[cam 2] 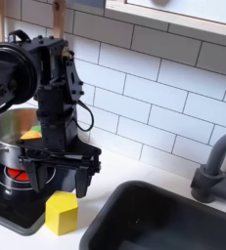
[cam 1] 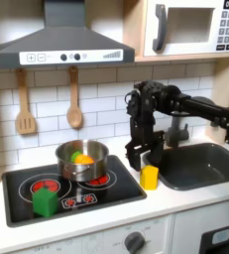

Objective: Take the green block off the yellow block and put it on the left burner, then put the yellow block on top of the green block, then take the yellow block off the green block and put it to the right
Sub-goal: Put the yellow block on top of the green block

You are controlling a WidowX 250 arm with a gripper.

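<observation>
The green block [cam 1: 45, 202] sits on the left burner [cam 1: 39, 185] of the black cooktop [cam 1: 118, 191] in the first exterior view. The yellow block [cam 1: 150, 178] stands upright on the white counter just past the cooktop's right edge, beside the sink; in the second exterior view this yellow block [cam 2: 62, 213] is at the bottom. My gripper [cam 1: 144, 157] hangs open directly above it, fingers pointing down and not touching it. In the second exterior view the gripper [cam 2: 58, 176] has its black fingers [cam 2: 85, 178] spread wider than the block.
A steel pot [cam 1: 81, 161] with orange and green toy food stands at the back of the cooktop, just left of the arm. The sink [cam 1: 207, 165] and its faucet [cam 2: 214, 161] lie to the right. A spatula [cam 1: 25, 105] and spoon [cam 1: 74, 99] hang on the wall.
</observation>
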